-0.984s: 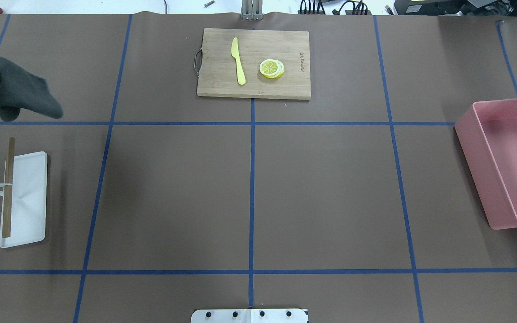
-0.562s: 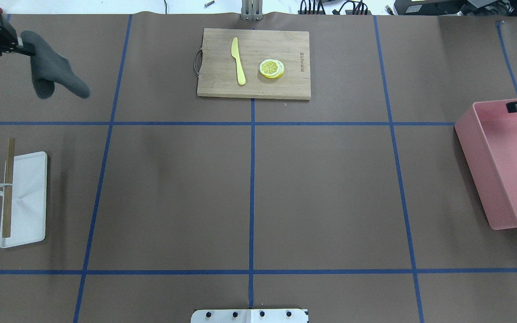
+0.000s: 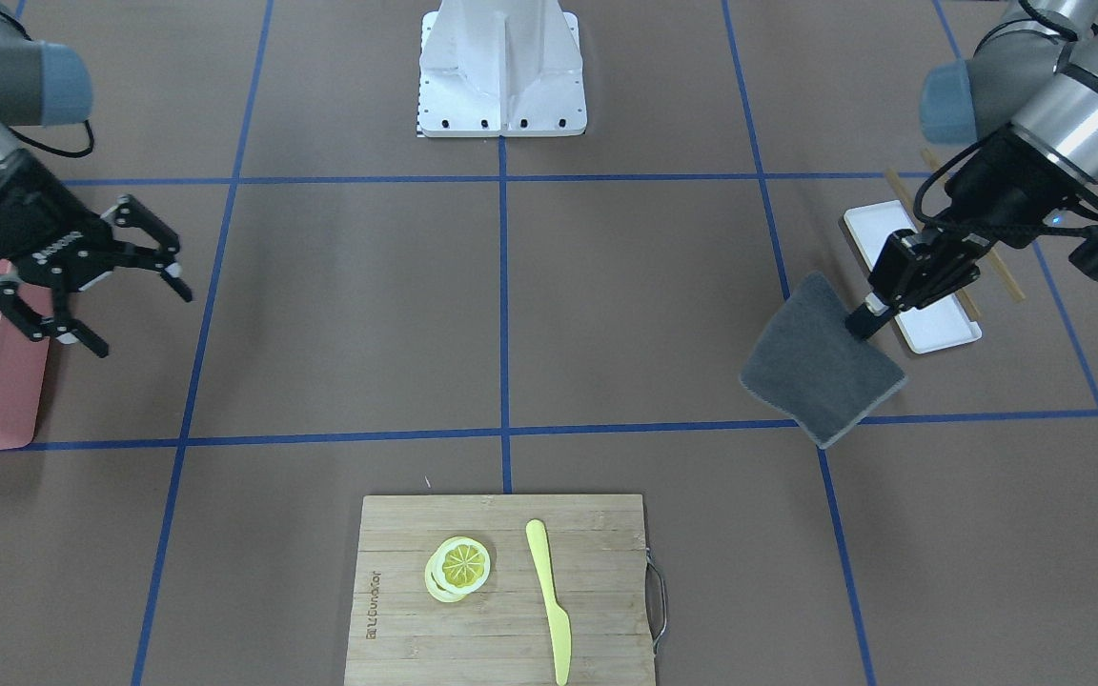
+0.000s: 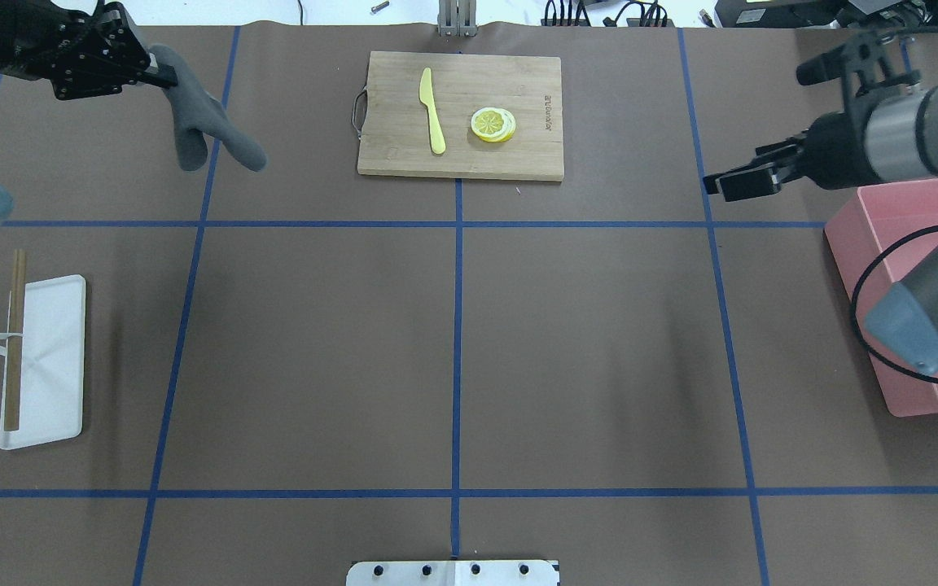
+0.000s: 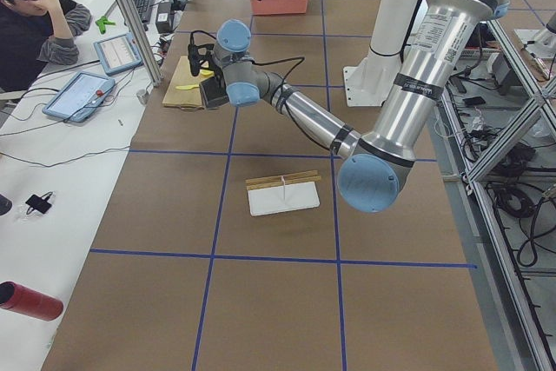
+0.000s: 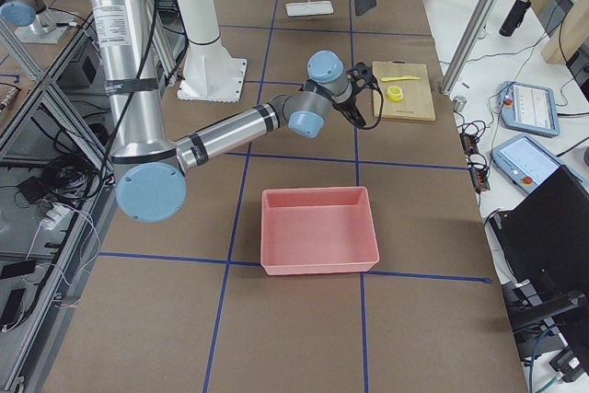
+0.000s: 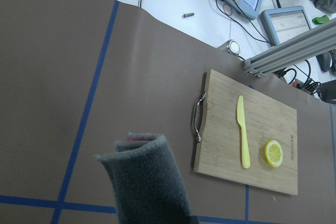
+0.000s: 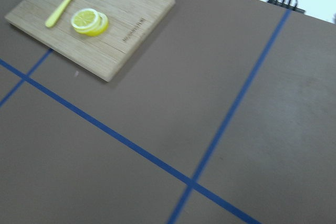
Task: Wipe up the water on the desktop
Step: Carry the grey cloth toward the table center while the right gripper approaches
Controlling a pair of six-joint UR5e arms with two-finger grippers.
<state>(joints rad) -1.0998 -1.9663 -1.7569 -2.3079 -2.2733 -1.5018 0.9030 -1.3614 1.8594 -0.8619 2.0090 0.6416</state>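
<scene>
1. Read the dial from the overhead view, with 12 o'clock pointing away from the robot. Your worktop (image 4: 314, 350) is the brown surface that fills the view, crossed by blue tape lines into big rectangles.
2. The grey cloth (image 4: 192, 122) hangs at about 10 o'clock, over the tape line there. It droops in folds from one pinched edge. Its lower edge hangs clear of the worktop.
3. Your left claw (image 3: 868, 319) is pressed together on that top edge of the cloth, above the worktop.
4. Your right claw (image 3: 143, 322) is spread wide and holds nothing. It hovers at about 2 o'clock, just inward of the bin.
5. The pink bin (image 4: 864, 277) sits at 3 o'clock on the worktop's edge, partly under the right arm.
6. The bamboo board (image 4: 461, 155) lies at 12 o'clock, well apart from both claws. On it a yellow knife (image 4: 433, 110) lies at 9 o'clock of a stack of lemon slices (image 4: 493, 124), near but not touching.
7. A white tray (image 4: 54, 366) rests at 9 o'clock, with two wooden sticks (image 4: 15, 342) along its outer side.
8. The base (image 3: 501, 67) stands at 6 o'clock.
</scene>
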